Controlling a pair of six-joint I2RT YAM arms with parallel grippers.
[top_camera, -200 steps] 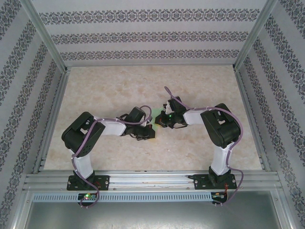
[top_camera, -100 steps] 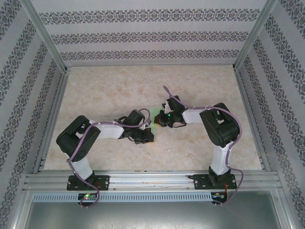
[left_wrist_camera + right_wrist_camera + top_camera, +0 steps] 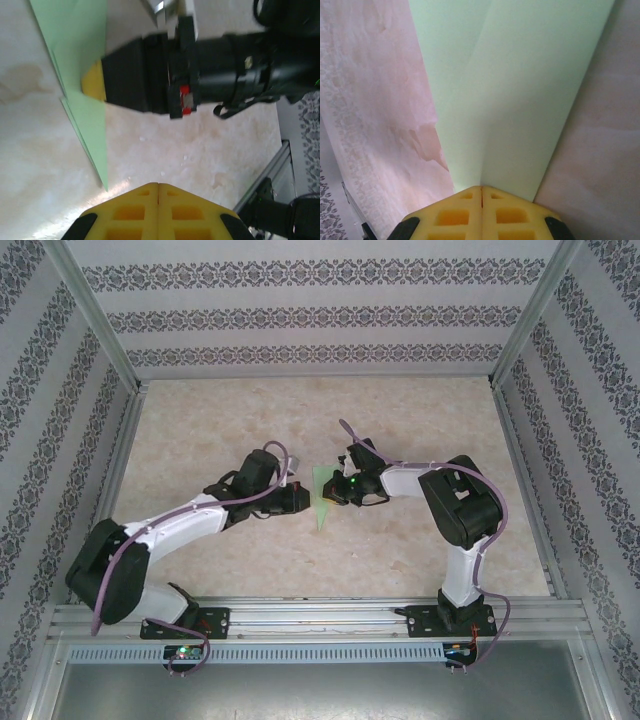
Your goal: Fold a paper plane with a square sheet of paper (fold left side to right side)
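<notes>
Left gripper (image 3: 298, 498) has drawn clear — right gripper (image 3: 481, 189) presses paper plane (image 3: 520, 100).

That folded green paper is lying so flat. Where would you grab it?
Probably its free left edge, coming in low from the left: the folded green paper lies flat on the table, and the shut right gripper pins it from the right.

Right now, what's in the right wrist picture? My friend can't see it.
A creased sheet of light-green paper spreads up the picture from the shut yellow fingertips of the right gripper at the bottom edge. Pale marbled table shows on both sides of it.
</notes>
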